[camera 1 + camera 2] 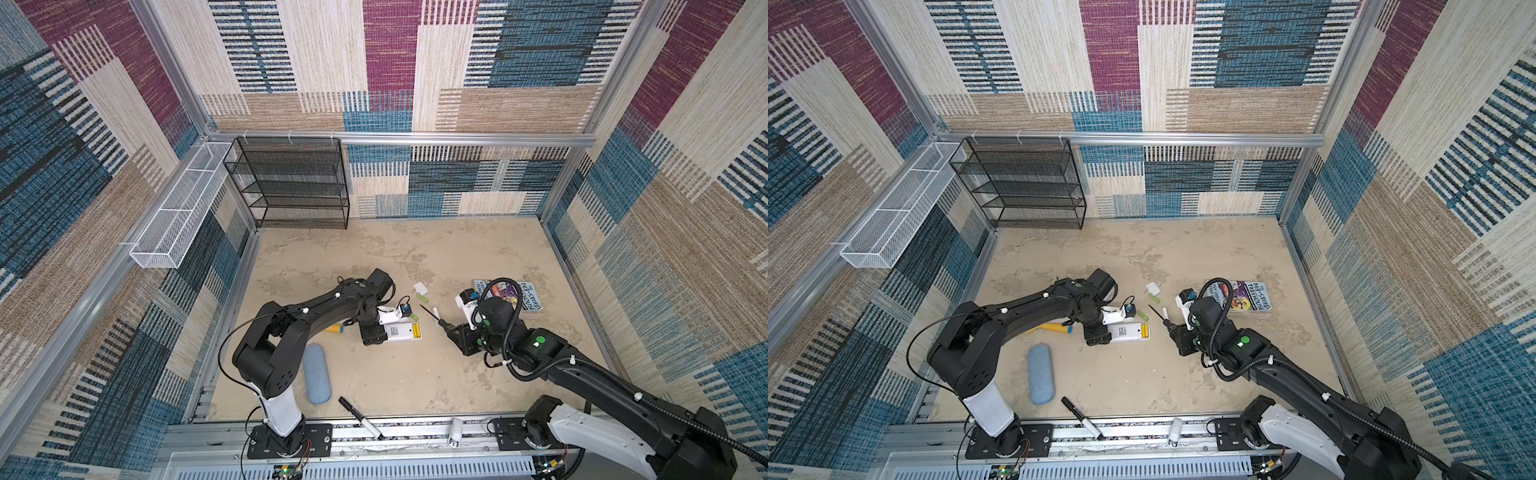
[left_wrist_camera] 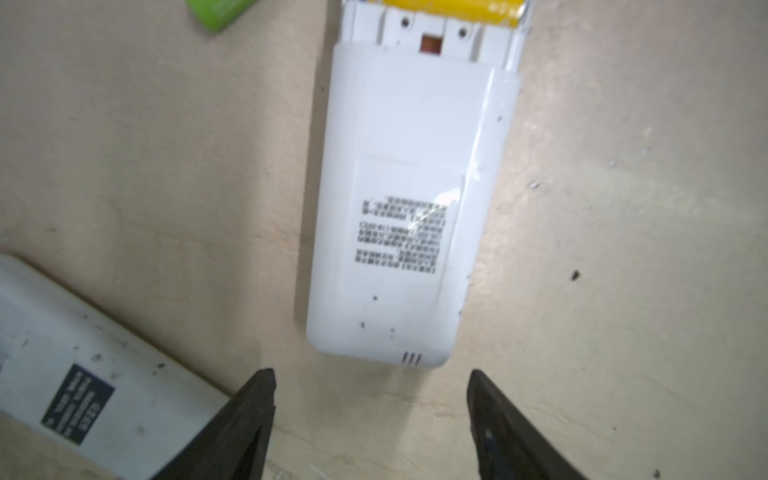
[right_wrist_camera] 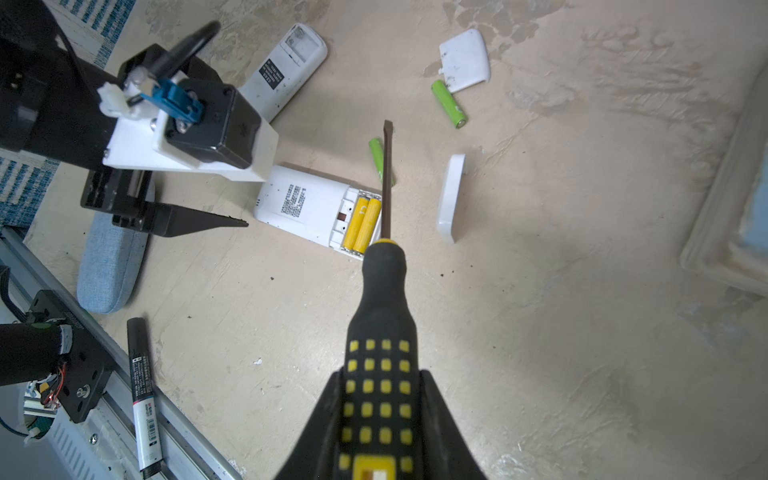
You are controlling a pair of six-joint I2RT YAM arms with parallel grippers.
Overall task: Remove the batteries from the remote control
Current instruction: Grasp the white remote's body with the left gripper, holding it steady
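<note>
A white remote control (image 1: pixel 397 333) (image 2: pixel 399 208) lies back up on the table with its compartment open. Two yellow batteries (image 3: pixel 361 224) (image 1: pixel 417 331) sit side by side in it. Two lime green batteries (image 3: pixel 449 103) (image 3: pixel 380 160) lie loose on the table beyond it. My left gripper (image 2: pixel 372 374) (image 1: pixel 374 334) is open, its fingertips just short of the remote's closed end and touching nothing. My right gripper (image 3: pixel 381 374) (image 1: pixel 455 334) is shut on the handle of a black-and-yellow screwdriver (image 3: pixel 380 291), whose blade hangs above the table beside the compartment's end.
A second white remote (image 3: pixel 286 70) lies behind the left wrist. Two white battery covers (image 3: pixel 463 60) (image 3: pixel 451 197) lie near the green batteries. Also around are a book (image 1: pixel 519 295), a blue case (image 1: pixel 317 370), a marker (image 1: pixel 359 417), a yellow handle (image 1: pixel 334 328) and a black mesh shelf (image 1: pixel 291 183).
</note>
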